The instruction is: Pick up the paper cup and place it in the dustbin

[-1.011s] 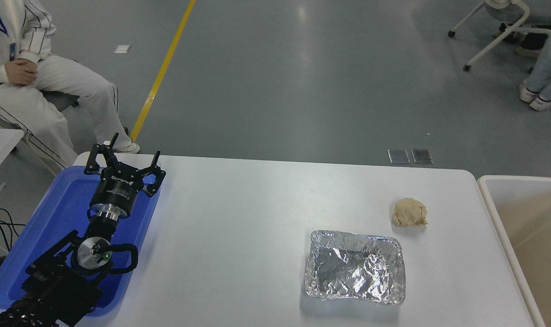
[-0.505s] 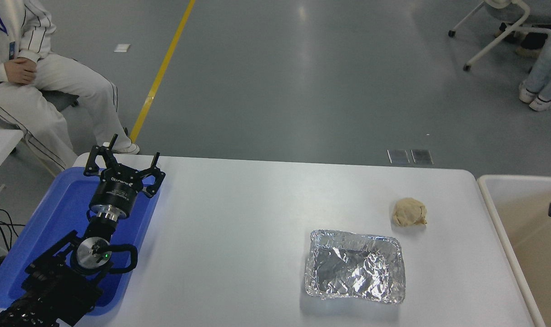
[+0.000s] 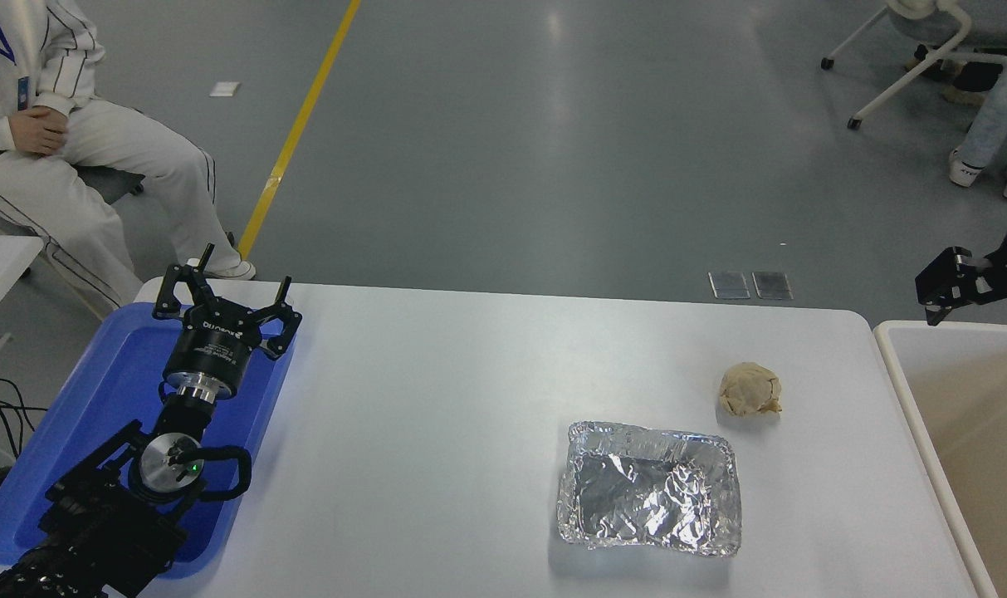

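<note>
Left gripper parked over the blue plastic tray at the near-left of the table, fingers spread wide, nothing between them. White lettering on its black body is too small to read. Seated person in white beyond the table's far-left corner, well past those fingers, hands folded; a blue lanyard shows.

Crinkled foil tray sits well right of the left fingers, empty. Crumpled tan paper ball just beyond the tray's far-right corner, not touching it.

Right gripper comes in from the right edge, in the air above the dustbin's far-left corner. Only 1 dark end shows; can't tell if the fingers are apart or closed, and nothing is visibly held.

Paper cup: not visible anywhere, not on the table, not in either tray, not in either gripper. The bin's visible inner wall shows no cup, but most of the bin is cut off by the frame. My read: the cup is either already in the bin out of view, or outside the frame altogether.

Risks:
- If the cup isn't binned, the right arm may go for the paper ball, the nearest object to its fingers and about the right size. Wrong item.
- A low sweep toward the table could clip the bin rim, directly under the fingers.
</note>
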`<state>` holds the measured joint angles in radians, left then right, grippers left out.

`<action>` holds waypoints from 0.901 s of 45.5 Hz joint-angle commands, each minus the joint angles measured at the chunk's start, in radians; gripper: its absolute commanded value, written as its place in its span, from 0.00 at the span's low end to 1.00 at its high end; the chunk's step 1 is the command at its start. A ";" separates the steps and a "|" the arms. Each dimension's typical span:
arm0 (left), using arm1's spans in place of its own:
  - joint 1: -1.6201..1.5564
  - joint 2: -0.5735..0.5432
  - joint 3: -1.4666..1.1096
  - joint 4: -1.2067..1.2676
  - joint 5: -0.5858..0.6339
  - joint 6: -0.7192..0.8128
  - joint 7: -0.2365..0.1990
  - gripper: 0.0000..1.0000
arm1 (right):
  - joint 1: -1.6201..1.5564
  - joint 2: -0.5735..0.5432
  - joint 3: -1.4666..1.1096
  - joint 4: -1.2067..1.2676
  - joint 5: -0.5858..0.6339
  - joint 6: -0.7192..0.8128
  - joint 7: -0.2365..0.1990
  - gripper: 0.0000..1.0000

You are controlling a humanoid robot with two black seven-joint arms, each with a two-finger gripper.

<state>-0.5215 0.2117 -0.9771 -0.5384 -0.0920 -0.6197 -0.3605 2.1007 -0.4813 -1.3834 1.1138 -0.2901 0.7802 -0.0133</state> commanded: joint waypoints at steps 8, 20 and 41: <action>0.000 0.000 0.000 0.000 0.000 0.000 0.000 1.00 | 0.130 0.136 -0.002 0.044 0.088 0.005 0.001 1.00; 0.000 0.000 0.001 0.000 0.000 0.000 0.000 1.00 | 0.079 0.135 -0.005 0.049 0.054 0.005 0.000 1.00; -0.002 0.000 0.000 0.000 0.000 0.000 0.002 1.00 | 0.079 0.196 0.069 0.057 0.055 0.005 0.001 1.00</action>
<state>-0.5227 0.2117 -0.9768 -0.5384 -0.0914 -0.6197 -0.3591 2.1828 -0.3081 -1.3564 1.1667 -0.2353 0.7854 -0.0134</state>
